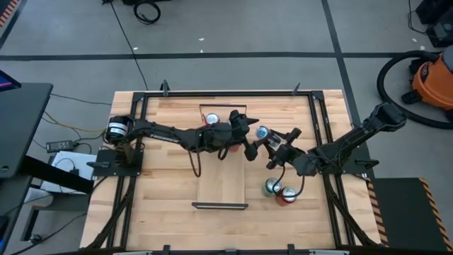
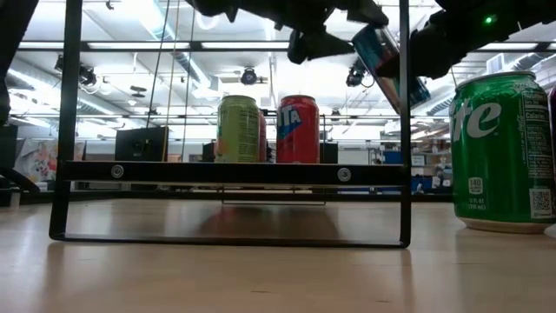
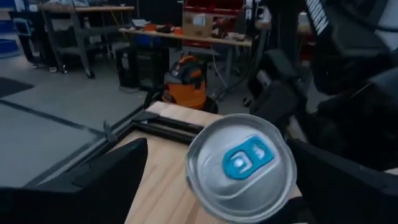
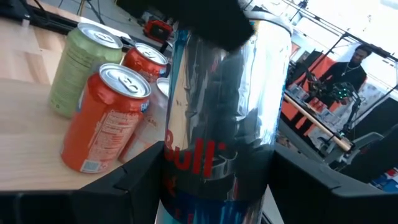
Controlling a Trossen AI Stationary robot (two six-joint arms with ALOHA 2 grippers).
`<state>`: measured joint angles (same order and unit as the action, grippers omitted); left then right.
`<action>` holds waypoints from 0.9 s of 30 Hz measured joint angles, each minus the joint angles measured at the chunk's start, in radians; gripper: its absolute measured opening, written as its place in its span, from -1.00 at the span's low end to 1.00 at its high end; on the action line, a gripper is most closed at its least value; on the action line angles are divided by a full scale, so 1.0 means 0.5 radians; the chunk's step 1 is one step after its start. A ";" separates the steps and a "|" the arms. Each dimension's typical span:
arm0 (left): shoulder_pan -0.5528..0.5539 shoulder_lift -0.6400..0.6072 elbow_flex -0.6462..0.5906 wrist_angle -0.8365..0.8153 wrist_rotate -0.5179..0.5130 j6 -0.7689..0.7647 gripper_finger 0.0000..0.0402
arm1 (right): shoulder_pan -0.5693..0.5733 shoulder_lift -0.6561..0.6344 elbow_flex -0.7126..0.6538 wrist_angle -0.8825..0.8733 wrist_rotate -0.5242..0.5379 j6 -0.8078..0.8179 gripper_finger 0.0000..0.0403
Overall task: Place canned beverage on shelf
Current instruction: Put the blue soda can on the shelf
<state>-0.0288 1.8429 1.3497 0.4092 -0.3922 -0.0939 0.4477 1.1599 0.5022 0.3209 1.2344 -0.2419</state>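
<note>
A slim silver-and-blue can point(image 1: 263, 132) with a blue tab point(image 3: 239, 163) hangs in the air to the right of the shelf point(image 1: 223, 180), a light-wood plank with black end frames. My right gripper point(image 1: 274, 146) is shut on it. My left gripper point(image 1: 252, 139) is open over the shelf's right edge. Its fingers point(image 3: 93, 180) stand on either side of the can's top end. A green can point(image 4: 78, 59), an orange can point(image 4: 102, 118) and a red can point(image 4: 144, 59) stand upright on the shelf's far part. My right gripper pinches the can's side wall point(image 4: 211, 155) between its two fingers, which come from the table's right side and lie across the can. The can is lifted clear and tilted point(image 2: 382, 56), its top toward the left gripper. My left gripper: whether its fingers touch the can's top end point(image 3: 273, 205), I cannot tell.
A green can point(image 1: 272, 186) and a red can point(image 1: 287, 195) stand on the table to the right of the shelf's near end; the green one also shows in the low view point(image 2: 504, 152). The shelf's near half is bare wood. A person stands in the room beyond point(image 4: 354, 62).
</note>
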 joint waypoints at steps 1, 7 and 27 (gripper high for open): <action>0.002 0.003 0.000 0.005 0.020 0.000 0.95 | -0.001 0.000 0.000 -0.001 0.000 0.000 0.27; 0.014 0.055 0.000 0.090 0.032 -0.037 0.95 | -0.021 0.000 0.000 -0.001 -0.008 0.003 0.27; 0.029 0.062 0.000 0.098 0.076 -0.046 0.21 | -0.066 0.000 0.000 -0.002 -0.040 0.013 0.39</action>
<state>-0.0143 1.8736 1.3499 0.4581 -0.3544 -0.1170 0.4149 1.1599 0.5022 0.3199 1.2142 -0.2355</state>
